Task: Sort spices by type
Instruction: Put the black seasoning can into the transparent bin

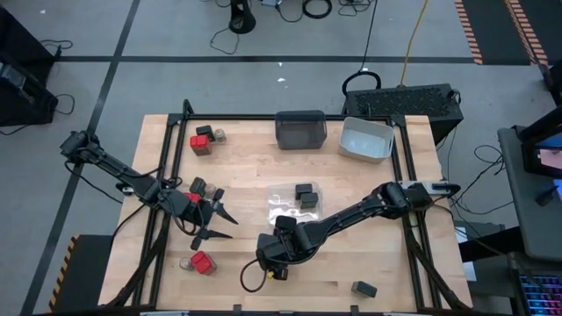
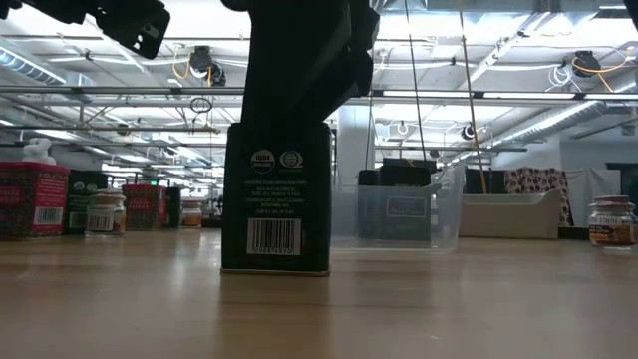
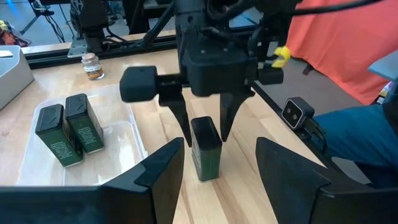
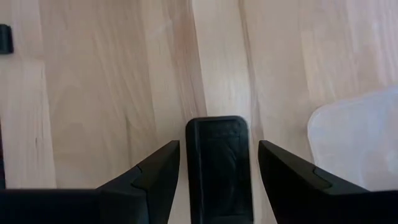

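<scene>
The right end effector (image 3: 205,127) is hanging over a dark tin (image 3: 206,149) standing upright on the tabletop (image 1: 334,272), just beside the clear bin (image 3: 134,134), its fingers spread to either side with gaps showing. Closing off-centre could be tipping the tall tin over or skidding it into the bin wall. The left end effector (image 1: 215,221) is waiting spread nearby, close enough to be risking a bump.
</scene>
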